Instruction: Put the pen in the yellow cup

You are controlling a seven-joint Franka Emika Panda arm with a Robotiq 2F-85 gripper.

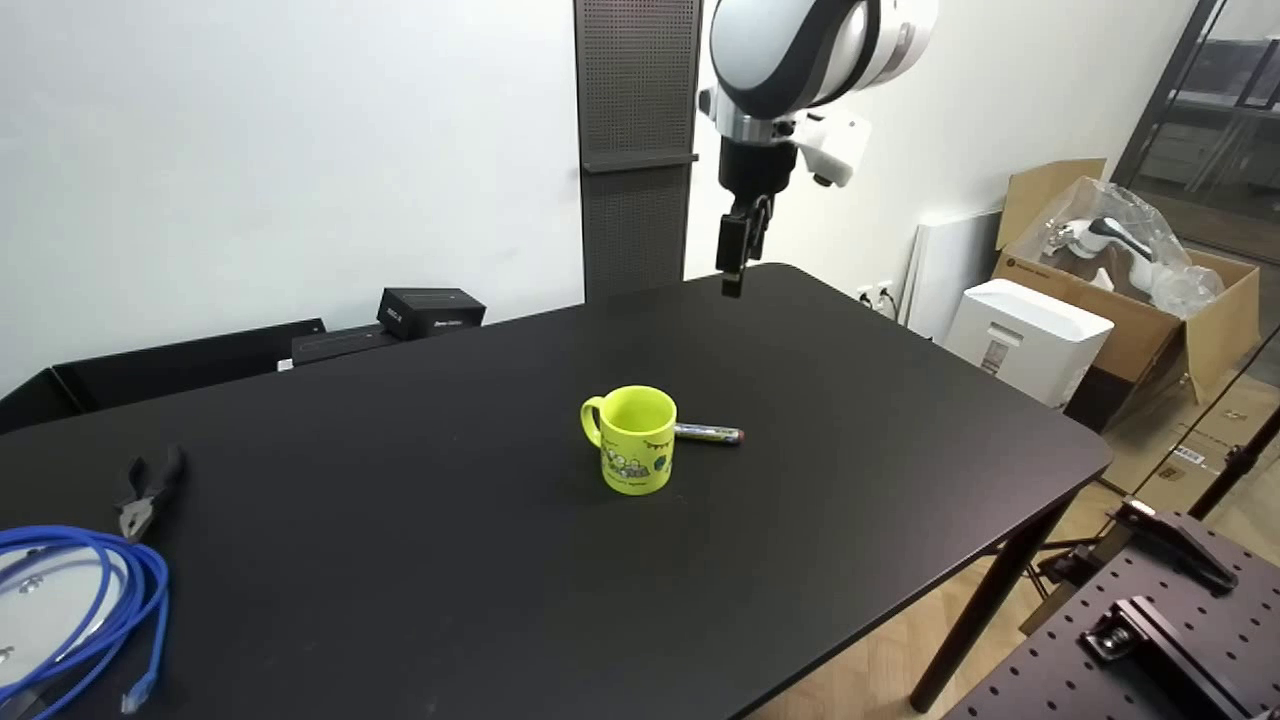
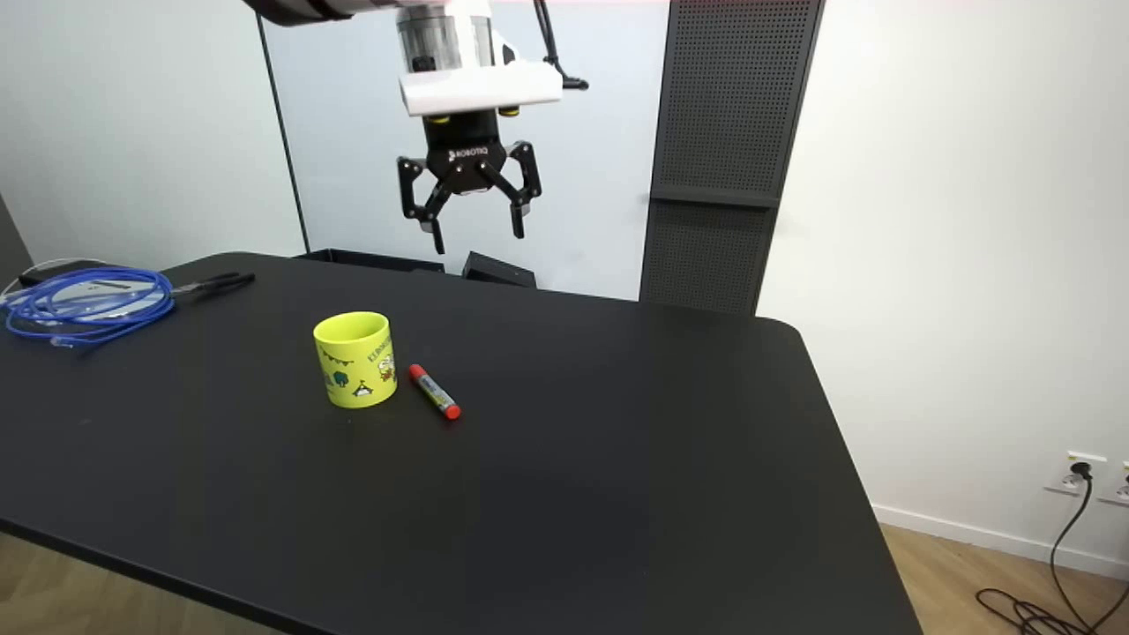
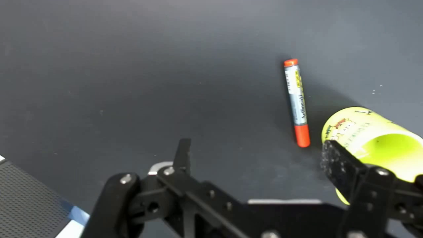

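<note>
The pen lies flat on the black table, a pale grey marker with red ends. It shows in both exterior views [image 1: 708,434] [image 2: 435,393] and in the wrist view [image 3: 297,99]. The yellow cup stands upright close beside it, apart from it, in both exterior views [image 1: 637,455] [image 2: 356,366] and at the right of the wrist view [image 3: 350,127]. In an exterior view the cup hides one end of the pen. My gripper [image 1: 738,255] [image 2: 478,231] [image 3: 256,148] is open with nothing between its fingers, well above the table. In the wrist view its right finger covers part of the cup.
A blue coiled cable [image 1: 160,585] [image 2: 163,295] and black-handled pliers [image 1: 140,510] [image 2: 220,282] lie on the table [image 1: 420,580], away from the cup. Black boxes [image 1: 432,315] stand along the wall behind the table's far edge.
</note>
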